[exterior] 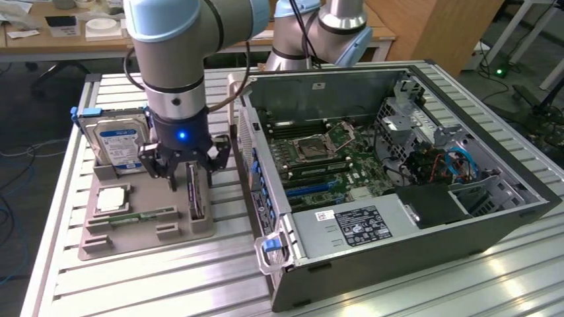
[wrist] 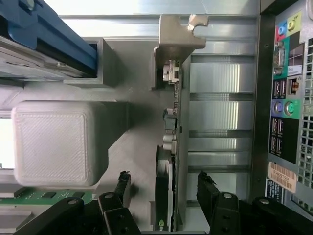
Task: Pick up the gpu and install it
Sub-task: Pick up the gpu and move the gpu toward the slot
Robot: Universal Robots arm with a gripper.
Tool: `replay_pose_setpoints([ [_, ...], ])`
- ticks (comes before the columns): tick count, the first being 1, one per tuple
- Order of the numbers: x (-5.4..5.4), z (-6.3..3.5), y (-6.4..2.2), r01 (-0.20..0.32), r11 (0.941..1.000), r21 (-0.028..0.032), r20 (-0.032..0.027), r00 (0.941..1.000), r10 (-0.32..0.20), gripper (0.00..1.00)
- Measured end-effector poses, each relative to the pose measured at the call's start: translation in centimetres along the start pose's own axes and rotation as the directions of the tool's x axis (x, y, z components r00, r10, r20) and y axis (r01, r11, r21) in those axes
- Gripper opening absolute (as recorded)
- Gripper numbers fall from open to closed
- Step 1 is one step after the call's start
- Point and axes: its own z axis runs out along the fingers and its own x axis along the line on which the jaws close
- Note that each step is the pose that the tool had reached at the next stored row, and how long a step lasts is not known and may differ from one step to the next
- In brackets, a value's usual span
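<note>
Reads to me as a robotics lab. A Universal Robots arm (exterior: 176, 72) stands over a slatted aluminium bench (exterior: 132, 284) carrying an opened desktop tower (exterior: 397, 264) and a 3D-printed parts fixture (exterior: 132, 238). Cluttered wooden desks (exterior: 35, 46) and loose floor cables (exterior: 18, 155) lie behind.

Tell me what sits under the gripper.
Under the open gripper, the gpu stands on edge in a slot of the grey holder. Its lower edge is hidden inside the slot.
</note>
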Motion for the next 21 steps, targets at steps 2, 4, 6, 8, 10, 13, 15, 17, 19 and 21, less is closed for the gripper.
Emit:
replay_pose_setpoints([
  [2, 0.00, 0.33, 0.01, 0.000, 1.0000, 0.0000, 0.0000, 1.0000, 0.000, 0.66],
  [4, 0.00, 0.33, 0.00, 0.000, 1.0000, 0.0001, -0.0002, 1.0000, 0.000, 0.66],
  [6, 0.00, 0.33, 0.00, 0.000, 1.0000, 0.0001, -0.0002, 1.0000, 0.000, 0.66],
  [8, 0.00, 0.33, 0.00, 0.000, 1.0000, 0.0001, -0.0001, 1.0000, 0.000, 0.66],
  [10, 0.00, 0.33, 0.01, 0.000, 1.0000, 0.0001, -0.0001, 1.0000, 0.000, 0.65],
  [13, 0.00, 0.33, 0.01, 0.000, 1.0000, 0.0001, -0.0001, 1.0000, 0.000, 0.52],
  [15, 0.00, 0.34, 0.01, 0.000, 1.0000, 0.0001, 0.0000, 1.0000, 0.000, 0.46],
  [17, 0.00, 0.34, 0.01, 0.000, 1.0000, 0.0001, -0.0001, 1.0000, 0.000, 0.46],
  [19, 0.00, 0.43, 0.08, 0.000, 1.0000, -0.0002, 0.0002, 1.0000, 0.000, 0.46],
  [21, 0.00, 0.50, 0.11, 0.000, 1.0000, 0.0001, -0.0001, 1.0000, 0.000, 0.46],
])
